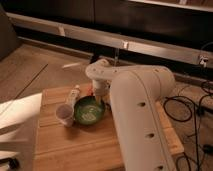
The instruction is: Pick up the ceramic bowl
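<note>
The ceramic bowl [88, 111] is a round, shallow, glossy green bowl standing on the wooden table [75, 147], near its middle. A small pale cup [65, 114] stands against the bowl's left side. My white arm [137, 115] reaches in from the right and bends down over the bowl's far right rim. The gripper [101, 98] hangs at that rim, at the bowl's back right edge. The gripper hides only a bit of the bowl's back right rim.
A small pale bottle [74, 93] lies behind the cup, with something orange [90, 90] beside it. Black cables [187, 107] lie on the floor at the right. A white surface [15, 112] adjoins the table's left edge. A dark wall with a metal rail [150, 49] runs behind.
</note>
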`<state>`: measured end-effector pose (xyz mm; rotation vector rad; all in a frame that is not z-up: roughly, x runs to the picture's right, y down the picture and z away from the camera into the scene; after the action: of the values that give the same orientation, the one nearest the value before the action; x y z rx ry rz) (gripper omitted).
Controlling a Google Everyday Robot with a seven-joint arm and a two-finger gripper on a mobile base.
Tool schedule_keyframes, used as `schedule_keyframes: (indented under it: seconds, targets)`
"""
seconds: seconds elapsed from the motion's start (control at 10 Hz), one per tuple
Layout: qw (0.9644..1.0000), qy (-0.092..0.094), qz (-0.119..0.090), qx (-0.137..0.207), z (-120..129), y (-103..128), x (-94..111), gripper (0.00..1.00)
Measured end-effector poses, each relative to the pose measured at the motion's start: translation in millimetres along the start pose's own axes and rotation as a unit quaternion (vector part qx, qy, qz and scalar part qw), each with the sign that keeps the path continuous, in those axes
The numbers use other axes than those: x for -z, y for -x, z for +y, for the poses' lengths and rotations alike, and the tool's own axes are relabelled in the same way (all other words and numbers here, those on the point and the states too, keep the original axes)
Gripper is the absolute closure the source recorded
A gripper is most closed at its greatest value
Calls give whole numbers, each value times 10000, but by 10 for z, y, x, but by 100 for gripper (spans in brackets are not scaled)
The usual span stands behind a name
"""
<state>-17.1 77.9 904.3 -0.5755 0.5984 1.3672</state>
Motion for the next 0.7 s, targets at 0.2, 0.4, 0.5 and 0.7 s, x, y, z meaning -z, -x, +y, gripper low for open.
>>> schedule_keyframes:
  seconds: [0.2, 0.4, 0.5, 0.7]
  targets:
    - [9997, -7, -244, 12, 9, 26, 223, 100]
    - [9987, -4, -499, 85, 45, 17, 507, 100]
    - [9980, -19, -624, 134, 59, 7, 650, 100]
    - [9949, -76, -977, 257, 81, -26, 1029, 100]
